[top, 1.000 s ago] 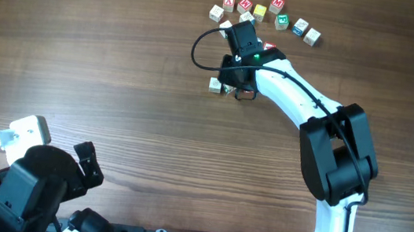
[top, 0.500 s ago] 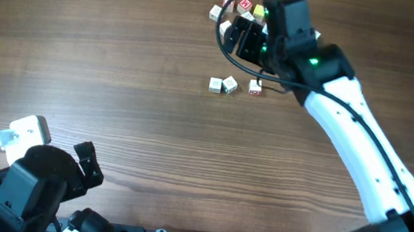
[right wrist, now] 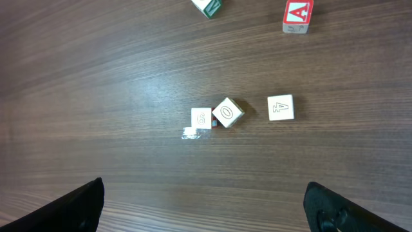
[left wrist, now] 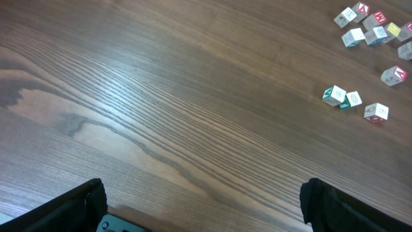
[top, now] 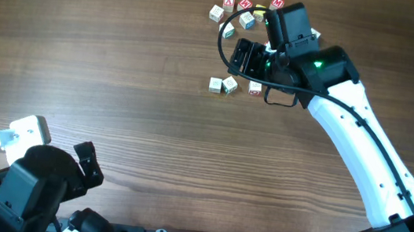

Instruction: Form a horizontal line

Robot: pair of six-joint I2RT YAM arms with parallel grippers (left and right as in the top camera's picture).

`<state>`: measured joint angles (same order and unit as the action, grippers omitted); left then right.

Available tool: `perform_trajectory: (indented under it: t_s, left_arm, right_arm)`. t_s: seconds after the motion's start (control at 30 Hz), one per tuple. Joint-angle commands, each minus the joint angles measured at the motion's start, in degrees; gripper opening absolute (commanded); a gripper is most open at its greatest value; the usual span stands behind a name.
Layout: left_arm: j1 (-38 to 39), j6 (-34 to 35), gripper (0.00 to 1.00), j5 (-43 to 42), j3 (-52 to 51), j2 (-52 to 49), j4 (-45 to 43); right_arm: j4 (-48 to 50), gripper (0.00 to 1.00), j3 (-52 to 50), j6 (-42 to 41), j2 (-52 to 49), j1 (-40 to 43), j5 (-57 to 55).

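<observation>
Right arm (top: 361, 151) stretched long over the table (top: 80, 53), right pincer (right wrist: 206, 216) wide open and empty just beside the row of three cubes (top: 232, 86), loose cubes (top: 244, 10) behind the row, left arm (top: 33, 182) folded well apart from it, left pincer (left wrist: 206, 206) wide open.

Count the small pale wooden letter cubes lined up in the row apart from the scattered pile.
3. The left cube sits right against the rotated middle cube; the right cube lies apart across a gap. The right wrist view shows all three unobstructed; none hidden.
</observation>
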<state>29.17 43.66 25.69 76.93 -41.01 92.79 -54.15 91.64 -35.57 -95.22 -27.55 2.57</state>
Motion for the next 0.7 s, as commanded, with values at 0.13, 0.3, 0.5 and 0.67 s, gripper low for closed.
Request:
perform_trajectory:
  t_s: [0.13,0.3,0.5,0.67]
  left_arm:
    - [-0.2,0.7,1.0,0.8,-0.1,0.2,-0.2]
    - [-0.2,0.7,1.0,0.8,-0.1,0.2,-0.2]
    - [-0.2,0.7,1.0,0.8,-0.1,0.2,-0.2]
    - [-0.2,0.7,1.0,0.8,-0.1,0.2,-0.2]
  right_arm:
    - [-0.1,1.0,-0.3,1.1,1.0,0.1,0.5]
    - [-0.6,1.0,-0.3,1.4,0.8,0.0,1.1]
    - [7.2,1.0,-5.6,5.0,-0.1,-0.9,3.1]
    - [21.5,1.0,-12.0,0.6,-5.9,-0.9,3.1]
